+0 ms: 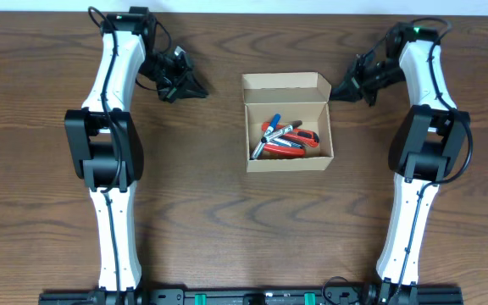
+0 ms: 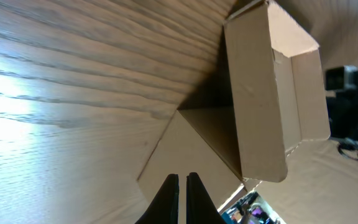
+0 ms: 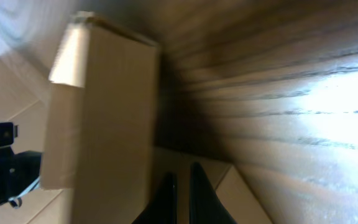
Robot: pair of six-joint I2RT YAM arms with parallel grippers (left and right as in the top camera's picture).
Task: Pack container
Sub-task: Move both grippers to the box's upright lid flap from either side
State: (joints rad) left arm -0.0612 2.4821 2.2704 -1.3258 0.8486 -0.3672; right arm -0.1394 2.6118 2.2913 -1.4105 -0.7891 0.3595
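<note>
While nothing's in hand, left gripper (image 1: pixel 200 91): clenched on air, tips aimed inward.
right gripper (image 1: pixel 337 91): same, pinched tight and empty, mirror pose.
nearer arm: right, I'd say. Its tips sit just beside the flap's corner; the left tips are near but clearly apart.
lid flap (image 1: pixel 285 83): open on the far edge, level with both sets of tips.
container (image 1: pixel 288 163): open on the table (image 1: pixel 227 220), between my fingertips, body a bit nearer the bases.
long axis: looks tip-to-tip, though the body is close to square.
markers (image 1: pixel 282 140): heaped inside.
my call: flap next.
</note>
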